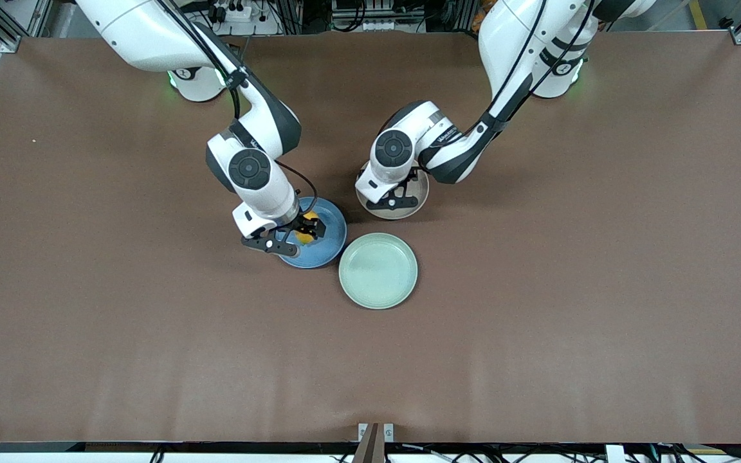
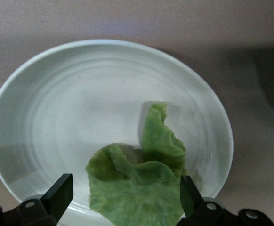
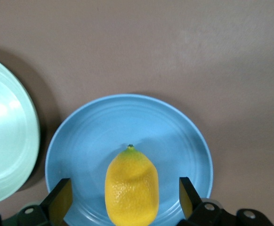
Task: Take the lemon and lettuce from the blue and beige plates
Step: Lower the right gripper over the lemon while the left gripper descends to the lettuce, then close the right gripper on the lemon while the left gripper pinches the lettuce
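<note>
A yellow lemon [image 3: 131, 193] lies on the blue plate [image 3: 151, 122]. My right gripper [image 3: 123, 200] is open and low over the plate, one finger on each side of the lemon, not touching it. In the front view this gripper [image 1: 294, 235] covers most of the lemon [image 1: 307, 236] on the blue plate [image 1: 327, 249]. A green lettuce leaf [image 2: 137, 183] lies on the beige plate [image 2: 71, 108]. My left gripper [image 2: 123, 197] is open, its fingers on either side of the leaf. In the front view it [image 1: 399, 193] hides the lettuce on the beige plate [image 1: 402, 212].
An empty light green plate [image 1: 378, 270] sits nearer to the front camera, beside the blue plate but not touching it; its rim also shows in the right wrist view [image 3: 5, 146]. The three plates are clustered mid-table on the brown table top [image 1: 570, 289].
</note>
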{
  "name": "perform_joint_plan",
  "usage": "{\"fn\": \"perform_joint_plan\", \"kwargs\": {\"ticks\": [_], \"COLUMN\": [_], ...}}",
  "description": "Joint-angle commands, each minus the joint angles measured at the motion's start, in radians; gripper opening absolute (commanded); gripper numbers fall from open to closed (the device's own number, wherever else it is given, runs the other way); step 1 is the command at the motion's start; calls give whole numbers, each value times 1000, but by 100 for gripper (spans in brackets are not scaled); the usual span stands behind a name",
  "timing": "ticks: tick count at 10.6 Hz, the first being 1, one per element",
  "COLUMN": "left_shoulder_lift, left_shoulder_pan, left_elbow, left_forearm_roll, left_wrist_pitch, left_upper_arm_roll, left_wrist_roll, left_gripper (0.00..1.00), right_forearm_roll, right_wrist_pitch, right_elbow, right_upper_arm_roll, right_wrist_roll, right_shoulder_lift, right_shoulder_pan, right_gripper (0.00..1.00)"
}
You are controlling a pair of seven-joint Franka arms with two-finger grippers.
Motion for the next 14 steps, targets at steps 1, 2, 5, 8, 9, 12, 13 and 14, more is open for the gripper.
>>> {"fn": "perform_joint_plan", "kwargs": {"ticks": [1, 2, 5, 8, 9, 12, 13, 14], "left_shoulder_lift": [22, 25, 37, 48, 53, 65, 66, 68], "left_shoulder_pan": [-22, -22, -38, -90, -108, -119, -121, -121], "left_elbow": [24, 24, 26, 30, 36, 39, 47, 53], "left_forearm_roll": [32, 32, 33, 32, 32, 32, 32, 33], "left_wrist_pitch": [7, 18, 35, 38, 50, 72, 72, 73], "left_upper_arm_roll": [8, 10, 17, 62, 76, 80, 82, 87], "left_wrist_roll": [-44, -46, -52, -75, -88, -134, -150, -151], "left_gripper": [100, 100, 100, 100, 100, 40, 0, 0], "right_forearm_roll": [-80, -112, -137, -230, -247, -252, -252, -253], "right_wrist_pitch": [33, 33, 66, 77, 83, 85, 85, 85], "right_elbow": [-30, -30, -33, -32, -32, -32, -30, -27], "right_upper_arm_roll": [24, 28, 36, 36, 36, 38, 38, 38], "right_wrist_roll": [96, 127, 168, 251, 271, 284, 284, 284], "right_shoulder_lift": [18, 32, 64, 100, 110, 117, 120, 120], "right_shoulder_pan": [-3, -3, 2, 3, 3, 11, 12, 13], "right_gripper": [100, 100, 100, 100, 100, 89, 73, 60]}}
